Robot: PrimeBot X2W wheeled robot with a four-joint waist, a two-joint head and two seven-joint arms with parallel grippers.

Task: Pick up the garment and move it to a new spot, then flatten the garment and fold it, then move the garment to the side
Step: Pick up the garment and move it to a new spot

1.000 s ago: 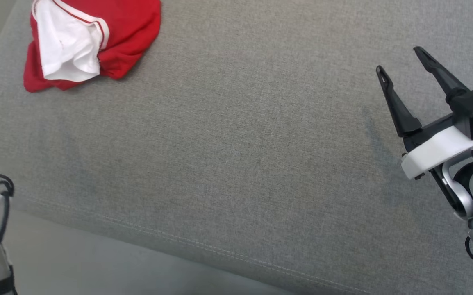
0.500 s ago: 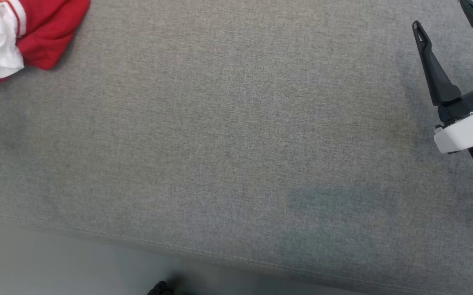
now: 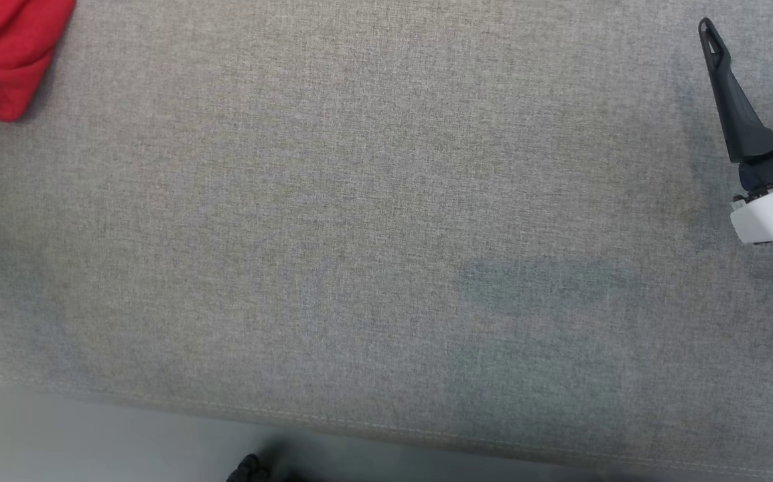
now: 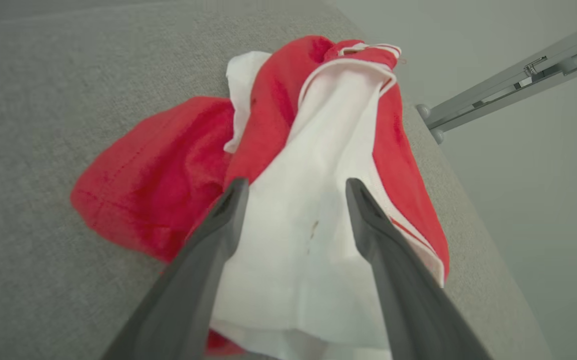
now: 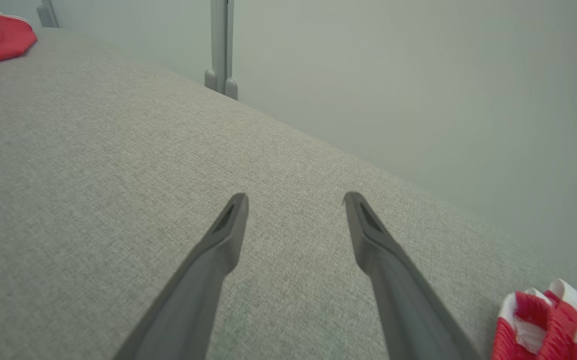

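Garment (image 4: pixel 168 170), one, lies before the splayed left gripper (image 4: pixel 292 187); right gripper (image 5: pixel 294 200) also splayed.

Our head camera looks almost straight down on the grey cushion (image 3: pixel 360 234) from well above, with the garment (image 3: pixel 5 53) cut off by its top-left corner. Our left wrist camera sits close over that garment (image 4: pixel 318 165), slanting down along the cushion's edge. Our right wrist camera skims low across the cushion towards the wall (image 5: pixel 418 100) and catches the same garment far off at its top left.
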